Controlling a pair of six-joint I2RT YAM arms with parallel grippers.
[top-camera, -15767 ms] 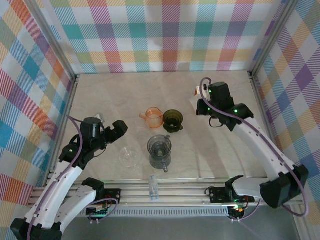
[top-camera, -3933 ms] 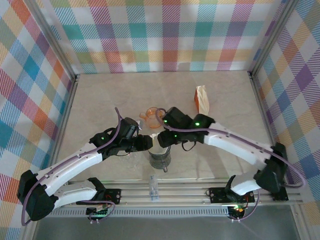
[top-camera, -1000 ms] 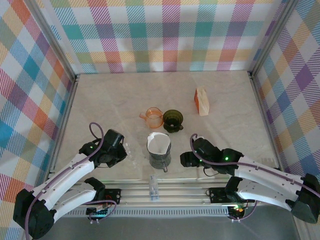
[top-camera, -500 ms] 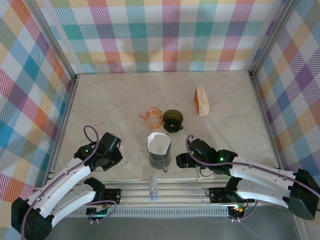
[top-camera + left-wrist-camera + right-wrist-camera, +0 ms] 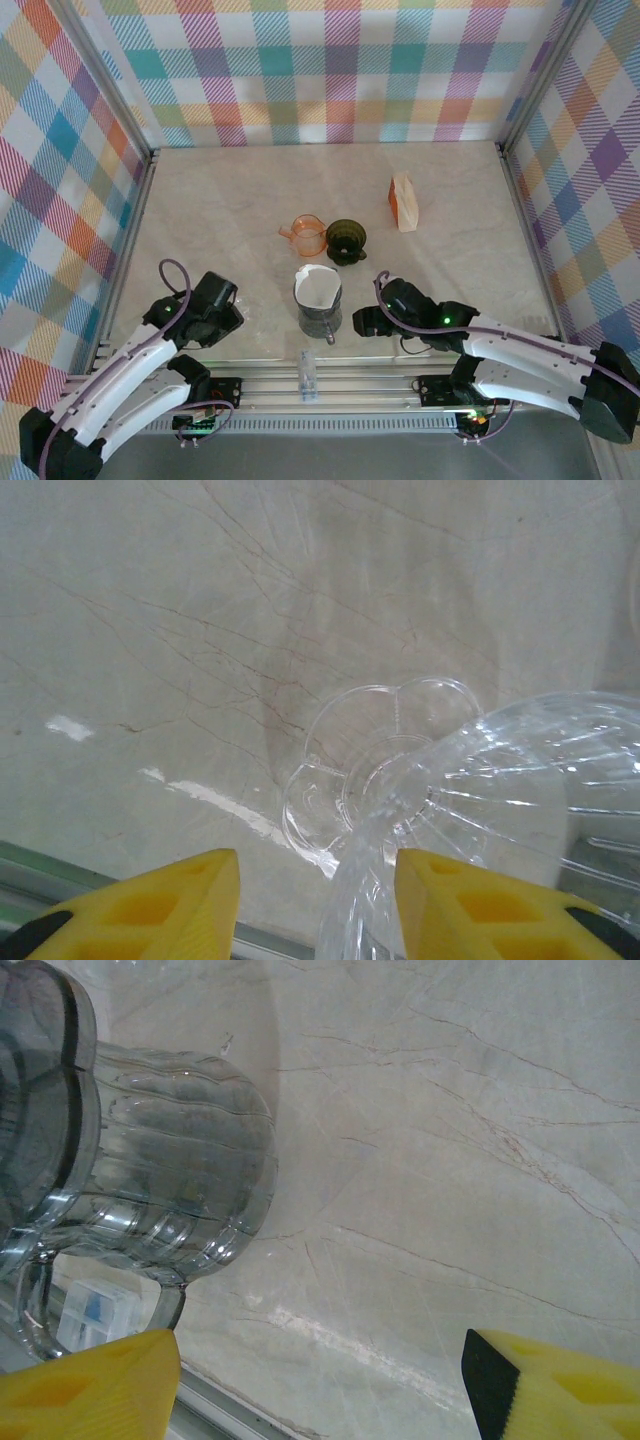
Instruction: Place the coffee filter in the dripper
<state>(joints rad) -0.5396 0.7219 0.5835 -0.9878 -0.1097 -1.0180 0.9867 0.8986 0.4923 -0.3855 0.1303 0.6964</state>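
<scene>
Drawn back, our left gripper (image 5: 318, 872) and right gripper (image 5: 320, 1360) gape either side of the dripper (image 5: 322, 322) holding the coffee filter (image 5: 318, 285), right nearer.

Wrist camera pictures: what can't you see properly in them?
- Left wrist view: the clear ribbed glass dripper runs off the bottom and right edges, so its full shape stays unknown.
- Right wrist view: the smoky grey ribbed glass jug is cut off by the left edge, which hides its opening and whatever sits inside.
</scene>
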